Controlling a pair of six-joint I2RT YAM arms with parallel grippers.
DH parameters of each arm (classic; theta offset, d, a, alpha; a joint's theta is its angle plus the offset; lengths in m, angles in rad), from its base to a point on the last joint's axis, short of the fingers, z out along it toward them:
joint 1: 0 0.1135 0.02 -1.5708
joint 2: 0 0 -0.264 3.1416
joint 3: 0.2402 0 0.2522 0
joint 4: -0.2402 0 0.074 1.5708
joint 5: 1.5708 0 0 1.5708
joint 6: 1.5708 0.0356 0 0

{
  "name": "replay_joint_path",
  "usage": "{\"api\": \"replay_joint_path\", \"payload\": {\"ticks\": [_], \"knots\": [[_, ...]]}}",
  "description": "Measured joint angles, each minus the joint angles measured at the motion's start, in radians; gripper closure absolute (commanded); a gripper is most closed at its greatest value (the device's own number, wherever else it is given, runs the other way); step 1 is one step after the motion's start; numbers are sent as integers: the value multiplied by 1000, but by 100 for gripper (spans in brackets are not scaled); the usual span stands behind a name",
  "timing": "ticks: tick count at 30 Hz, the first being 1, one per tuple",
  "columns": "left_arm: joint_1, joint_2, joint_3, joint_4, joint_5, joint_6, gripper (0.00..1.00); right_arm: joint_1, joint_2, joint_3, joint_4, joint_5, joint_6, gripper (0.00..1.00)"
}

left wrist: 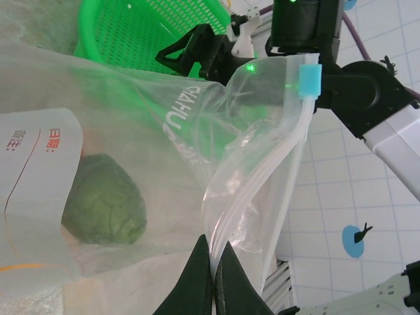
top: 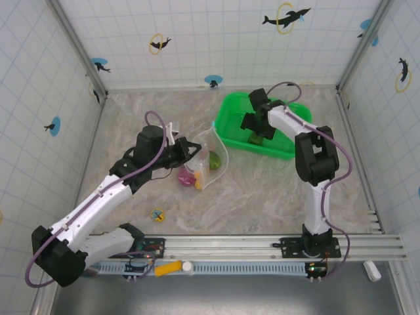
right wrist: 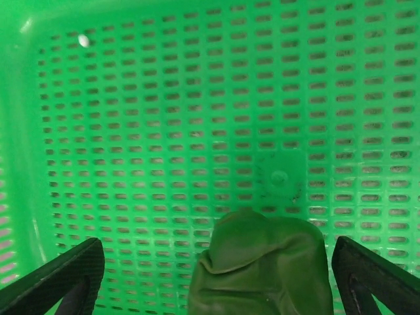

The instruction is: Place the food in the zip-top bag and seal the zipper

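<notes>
Inside the green basket, a green food piece is being straddled by the parted right tool; off-centre closing risks it being knocked aside. Nearby, the zip-top bag is being clamped by the left tool.

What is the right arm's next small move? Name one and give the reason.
Probably lower a little and close the right tool on the green toy vegetable. It lies on the floor of the green basket, between the tool's open fingers and not yet gripped. The left tool is pinching the zip-top bag by its edge, so the bag looks ready for loading.
</notes>
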Motion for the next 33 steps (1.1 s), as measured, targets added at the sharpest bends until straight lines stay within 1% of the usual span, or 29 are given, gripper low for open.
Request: {"api": "replay_joint_path", "payload": {"ticks": [6, 8, 9, 10, 13, 20, 22, 23, 28, 33], "knots": [[0, -18, -3, 18, 6, 0, 100, -6, 2, -24, 5, -22, 38, 19], [0, -20, -3, 20, 8, 0, 100, -8, 6, -28, 6, -29, 47, 20], [0, -20, -3, 20, 10, 0, 100, -8, 8, -29, 8, -32, 51, 26], [0, -21, -3, 20, 10, 0, 100, -9, 8, -31, 10, -35, 50, 29], [0, -24, -3, 19, 11, 0, 100, -12, 8, -32, 17, -45, 59, 32], [0, -25, -3, 20, 11, 0, 100, -19, 5, -48, 35, -47, 57, 35], [0, -25, -3, 20, 11, 0, 100, -26, -5, -72, 43, -47, 50, 43], [0, -25, -3, 20, 11, -1, 100, -31, -15, -91, 49, -47, 44, 44], [0, -31, -3, 19, 10, -1, 100, -52, -70, -148, 61, -46, 28, 46], [0, -47, -3, 19, 8, -5, 100, -58, -107, -163, 64, -35, 2, 47]]}}
